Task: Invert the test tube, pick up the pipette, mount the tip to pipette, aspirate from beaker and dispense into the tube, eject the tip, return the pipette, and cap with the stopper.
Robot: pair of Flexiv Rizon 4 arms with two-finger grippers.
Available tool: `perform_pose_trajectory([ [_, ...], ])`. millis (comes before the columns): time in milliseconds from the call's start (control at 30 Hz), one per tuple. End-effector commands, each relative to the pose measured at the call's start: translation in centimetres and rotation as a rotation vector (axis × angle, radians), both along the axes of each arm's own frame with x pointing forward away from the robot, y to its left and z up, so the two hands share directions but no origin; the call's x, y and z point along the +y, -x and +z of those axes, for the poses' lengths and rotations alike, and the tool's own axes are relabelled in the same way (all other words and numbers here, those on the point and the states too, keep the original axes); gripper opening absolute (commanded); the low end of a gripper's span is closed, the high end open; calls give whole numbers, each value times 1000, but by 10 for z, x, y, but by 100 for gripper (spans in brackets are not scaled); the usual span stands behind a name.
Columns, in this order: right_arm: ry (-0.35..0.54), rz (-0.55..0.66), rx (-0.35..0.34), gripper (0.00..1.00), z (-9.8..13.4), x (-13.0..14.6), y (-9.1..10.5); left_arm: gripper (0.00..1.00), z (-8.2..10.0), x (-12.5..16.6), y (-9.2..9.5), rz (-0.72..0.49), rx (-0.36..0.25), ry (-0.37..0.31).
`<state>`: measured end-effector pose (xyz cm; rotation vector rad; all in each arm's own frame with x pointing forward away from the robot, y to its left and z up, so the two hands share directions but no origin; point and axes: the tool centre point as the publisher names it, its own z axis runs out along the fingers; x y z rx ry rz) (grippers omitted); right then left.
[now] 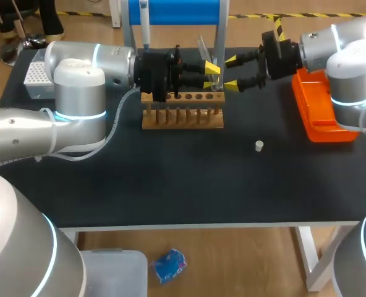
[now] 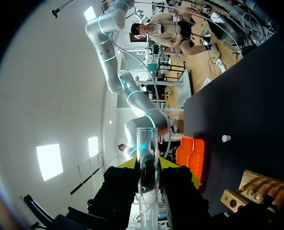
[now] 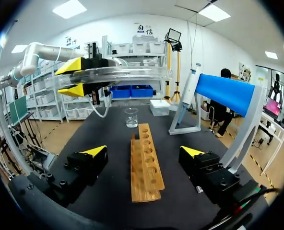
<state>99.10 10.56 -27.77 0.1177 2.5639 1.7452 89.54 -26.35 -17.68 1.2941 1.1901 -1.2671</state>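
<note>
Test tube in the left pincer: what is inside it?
The test tube looks clear and empty along its exposed length; the stretch clamped in the left pincer is covered.

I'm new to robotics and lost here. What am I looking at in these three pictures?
Two robot arms work at a black table. One picture looks down from above; the two round ones come from cameras on the wrists. The left gripper is shut on a clear test tube, held above a wooden rack. The right gripper faces it, open and empty. Also on the table: a small white stopper, an orange tray, a glass beaker, and a pipette on a blue stand.
</note>
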Motion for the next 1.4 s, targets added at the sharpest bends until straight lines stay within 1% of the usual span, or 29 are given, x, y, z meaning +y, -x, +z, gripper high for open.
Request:
perform_pose_trajectory([
  [33,-35,10,-17,100,-7,-8,1,0,0,0,0,-1,-2,0],
  [200,-18,20,-38,100,-10,-13,-1,0,0,0,0,-1,-2,0],
  [500,-18,20,-38,100,-10,-13,-1,0,0,0,0,-1,-2,0],
  [533,-18,20,-38,100,-10,-13,-1,0,4,2,0,4,12,-2],
  [567,-18,20,-38,100,-10,-13,-1,0,8,4,0,1,45,0],
  [600,-18,20,-38,100,-10,-13,-1,0,12,6,-1,9,89,-22],
  [667,-18,20,-38,100,-10,-13,-1,0,23,8,-2,-10,182,-26],
  [733,-18,20,-38,100,-10,-13,-1,0,31,12,-5,-2,350,-19],
  [767,-18,20,-38,100,-10,-13,-1,0,33,14,-6,-1,476,35],
  [800,-18,20,-38,100,-10,-13,-1,0,34,15,-7,-2,565,27],
  [833,-18,20,-38,100,-10,-13,-1,0,36,15,-7,-23,611,60],
  [867,-18,20,-38,100,-10,-13,-1,0,40,15,-7,-36,638,72],
  [900,-18,20,-38,100,-10,-13,-1,0,43,16,-8,-24,645,77],
  [1400,-18,20,-38,100,-10,-13,-1,0,43,16,-8,-24,645,77],
])
